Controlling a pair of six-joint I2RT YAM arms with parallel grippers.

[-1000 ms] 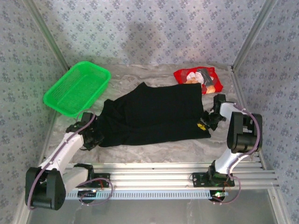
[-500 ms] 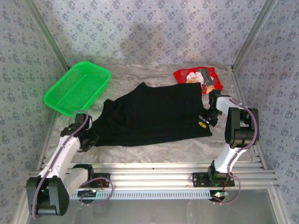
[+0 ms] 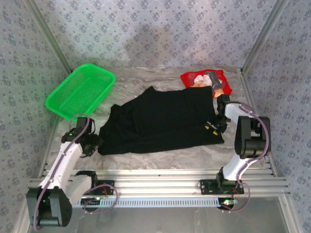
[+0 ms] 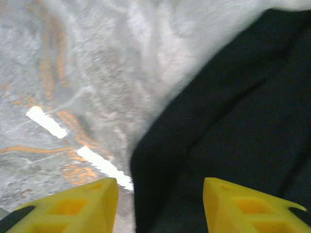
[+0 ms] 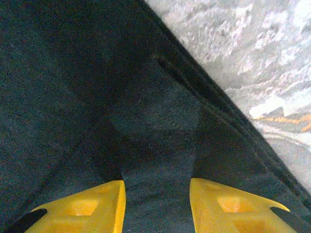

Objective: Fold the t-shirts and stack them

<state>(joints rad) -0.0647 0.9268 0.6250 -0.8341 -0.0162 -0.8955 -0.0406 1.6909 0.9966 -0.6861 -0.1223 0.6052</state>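
The black t-shirt (image 3: 165, 121) lies partly folded and rumpled mid-worktop (image 3: 160, 155). The red teddy-bear t-shirt (image 3: 206, 83) is already a folded square just beyond its far right corner. Finishing folds and stacking remain. Left fingers (image 4: 77, 204) and right fingers (image 5: 87, 206) stand spread over its ends, pinching nothing. The green mesh basket (image 3: 80, 91) looks empty.

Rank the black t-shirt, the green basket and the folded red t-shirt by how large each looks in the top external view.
1. black t-shirt, spread over the table's middle
2. green basket, clearly smaller
3. red t-shirt, folded small; its place farther back does not change the order
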